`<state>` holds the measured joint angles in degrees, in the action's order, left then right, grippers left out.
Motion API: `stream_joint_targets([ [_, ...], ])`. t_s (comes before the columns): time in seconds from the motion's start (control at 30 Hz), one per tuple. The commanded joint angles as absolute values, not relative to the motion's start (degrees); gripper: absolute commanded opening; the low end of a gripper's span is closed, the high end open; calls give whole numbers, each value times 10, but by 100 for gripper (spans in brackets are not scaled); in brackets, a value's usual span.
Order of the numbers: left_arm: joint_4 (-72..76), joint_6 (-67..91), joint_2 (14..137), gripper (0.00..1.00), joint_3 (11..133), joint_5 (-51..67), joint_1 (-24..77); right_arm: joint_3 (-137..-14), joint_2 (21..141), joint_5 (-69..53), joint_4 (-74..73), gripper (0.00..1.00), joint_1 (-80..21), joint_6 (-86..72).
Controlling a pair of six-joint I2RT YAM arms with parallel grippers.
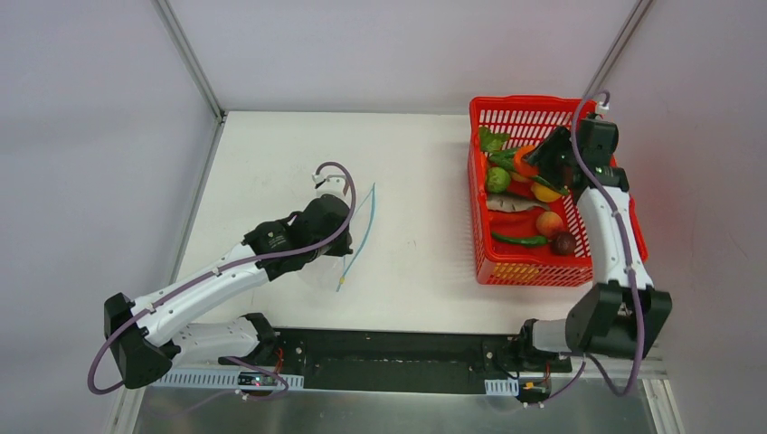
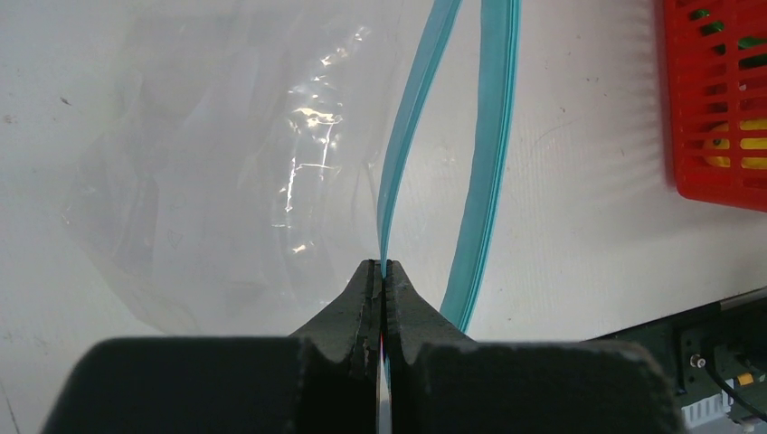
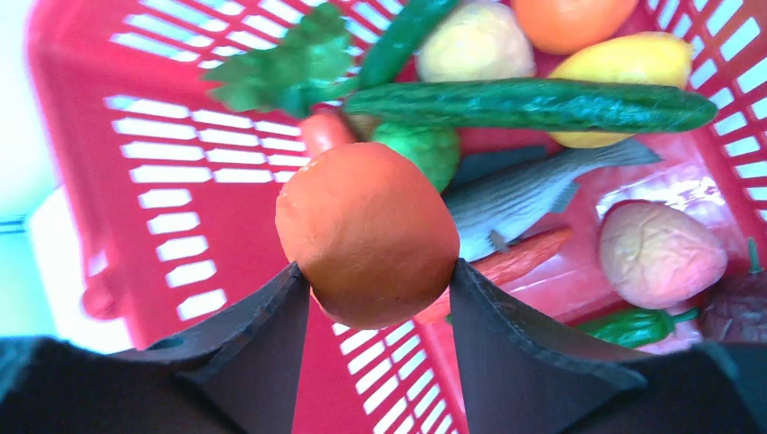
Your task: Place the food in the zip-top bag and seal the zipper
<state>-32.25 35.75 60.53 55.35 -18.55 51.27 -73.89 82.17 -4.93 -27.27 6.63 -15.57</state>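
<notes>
Our white bench [image 1: 416, 181] carries the red mesh basket [image 1: 520, 110] on its right side, heaped with toy food [image 1: 529, 221], and the clear zip-top bag [image 2: 226, 181] lies at the left. Its teal zipper [image 2: 411, 117] gapes, the two strips apart. Our left fingers [image 2: 373, 282] are pinched fully together on one zipper strip. Our right fingers [image 3: 294, 294] clasp a toy orange [image 3: 366, 221] over the basket.
</notes>
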Motion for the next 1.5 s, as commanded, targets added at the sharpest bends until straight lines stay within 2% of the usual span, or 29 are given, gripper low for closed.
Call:
stream_joint_targets([
  [0.0, -323, 352, 613, 0, 574, -175, 507, -695, 721, -118, -215, 46, 65, -204],
  [0.23, -321, 352, 617, 0, 576, -170, 507, -687, 655, -203, -216, 45, 65, -235],
  [0.4, -318, 355, 617, 0, 576, -168, 507, -661, 608, -373, -129, 44, 58, -314],
  [0.5, -315, 358, 617, 0, 576, -166, 507, -649, 592, -426, -81, 43, 14, -349],
  [0.73, -312, 360, 623, 0, 586, -145, 507, -649, 605, -334, -115, 43, -217, -302],
  [0.9, -305, 352, 621, 0, 592, -119, 507, -632, 640, -263, -108, 43, -338, -293],
  [1.2, -285, 358, 614, 0, 579, -95, 506, -637, 712, -223, -85, 43, -428, -290],
  [1.47, -279, 359, 606, 0, 576, -96, 507, -626, 742, -177, -98, 43, -442, -284],
])
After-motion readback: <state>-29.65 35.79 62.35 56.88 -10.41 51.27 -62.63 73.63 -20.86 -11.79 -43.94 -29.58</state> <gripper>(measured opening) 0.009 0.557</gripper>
